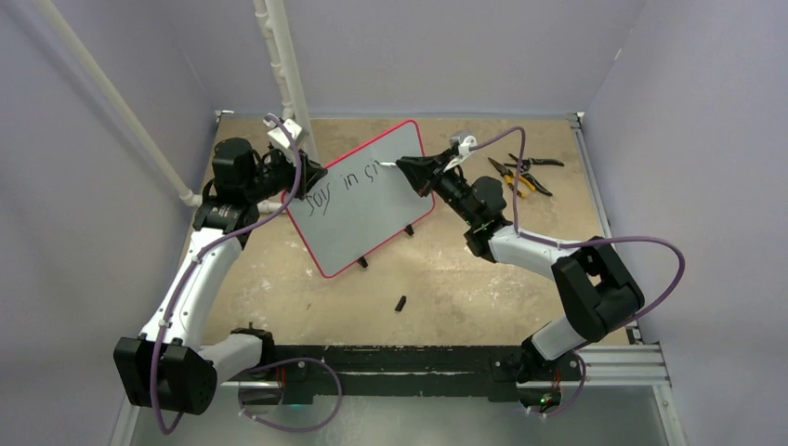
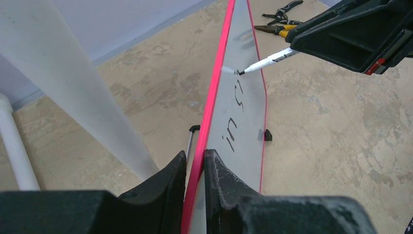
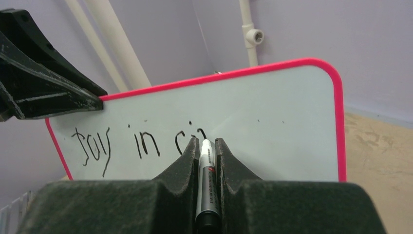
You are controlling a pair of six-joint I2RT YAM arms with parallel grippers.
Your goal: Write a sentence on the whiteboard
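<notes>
Whiteboard [image 1: 362, 218] standing tilted on its lower edge on the table [image 1: 279, 297], with both arms engaged. The left gripper [image 2: 196, 158] is closed narrow on the red-pink rim [image 3: 272, 68] at the board's upper left corner, one finger on the back face and one on the writing face. This pinch appears meant to steady the board against the push of the pen, since its two small black feet [image 1: 412, 229] alone would probably let it slide or tip. The right gripper [image 3: 207, 144] is clamped on a black-and-white marker [image 3: 206, 163]. The barrel lies along the slot between the fingers, so the tip projects straight ahead and meets the writing face near the board's middle, on the upper line. The sentence [image 3: 139, 144] runs from the board's left end and reads roughly "Joy in", followed by the first strokes of a third word at the tip. The right half of the board is blank, so the task looks less than half done. A small black item, probably the marker's cap [image 1: 401, 303], lies in front of the board, apart from its lower edge. Pliers [image 1: 520, 172] lie to the right of the board, beyond the right gripper and outside the writing path.
</notes>
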